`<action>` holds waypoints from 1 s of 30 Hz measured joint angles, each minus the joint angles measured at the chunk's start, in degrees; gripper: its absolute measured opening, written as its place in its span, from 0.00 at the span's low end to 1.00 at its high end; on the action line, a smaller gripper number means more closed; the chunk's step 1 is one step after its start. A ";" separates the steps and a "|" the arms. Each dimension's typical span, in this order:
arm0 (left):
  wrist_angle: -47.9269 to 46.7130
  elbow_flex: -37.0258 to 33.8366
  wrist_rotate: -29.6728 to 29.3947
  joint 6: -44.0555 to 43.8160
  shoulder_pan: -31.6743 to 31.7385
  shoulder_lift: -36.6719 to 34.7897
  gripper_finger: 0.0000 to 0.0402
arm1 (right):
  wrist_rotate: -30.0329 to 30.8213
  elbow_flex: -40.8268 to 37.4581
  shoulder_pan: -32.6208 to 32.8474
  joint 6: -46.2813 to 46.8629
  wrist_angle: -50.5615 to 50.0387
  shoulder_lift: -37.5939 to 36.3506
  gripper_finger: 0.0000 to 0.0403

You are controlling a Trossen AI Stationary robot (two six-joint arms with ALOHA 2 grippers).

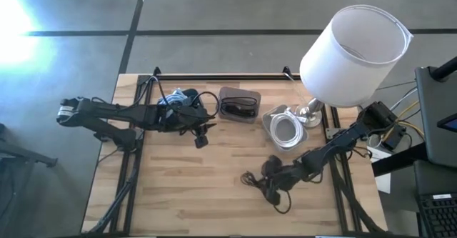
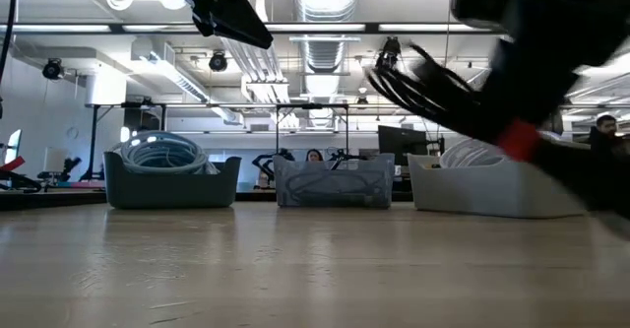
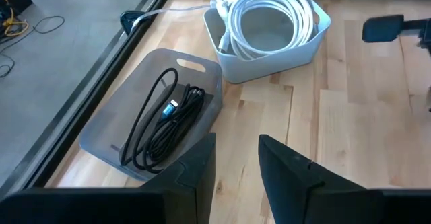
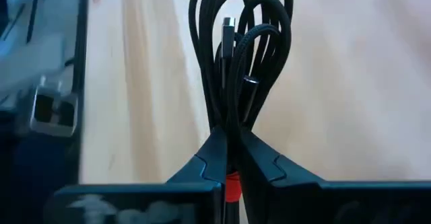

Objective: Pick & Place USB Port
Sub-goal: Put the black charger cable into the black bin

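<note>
the right gripper point(image 4: 229, 158) was clenched on a coiled black usb cable point(image 4: 244, 56), its two fingers pinched together around the bundle where the loops gathered; two plug ends showed among the loops. in the high view this gripper point(image 1: 273, 183) sat over the near part of the wooden table point(image 1: 214, 188), right of centre, with the cable point(image 1: 258, 181) spilling out to its left. in the low view the same bundle point(image 2: 418, 77) hung clear above the tabletop.

farther back, the left gripper point(image 3: 237, 158) hovered with its fingers parted and nothing between them, just short of the grey bin point(image 3: 132, 126), which held another black cable point(image 3: 163, 123) lying loosely coiled inside. from above, the left gripper point(image 1: 202, 132) was left of that grey bin point(image 1: 239, 103).

beside the grey bin stood a white bin point(image 3: 269, 46) filled with a coiled white cable point(image 3: 268, 9). at the left end of the back row was a third bin point(image 2: 171, 178), mostly hidden under the left arm from above. a lamp with a white shade point(image 1: 355, 53) stood at the far right corner of the table.
</note>
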 joint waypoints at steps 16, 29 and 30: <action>0.00 0.00 0.02 -0.07 0.00 -0.01 0.29 | 40.55 3.24 -7.87 -57.58 17.00 0.00 0.04; 0.00 0.00 0.02 -0.11 0.00 -0.02 0.29 | 39.93 4.31 -22.53 -60.06 16.70 0.02 0.04; 0.00 0.00 0.02 -0.11 0.00 0.01 0.29 | 38.08 4.11 -23.78 -58.58 16.73 0.02 0.04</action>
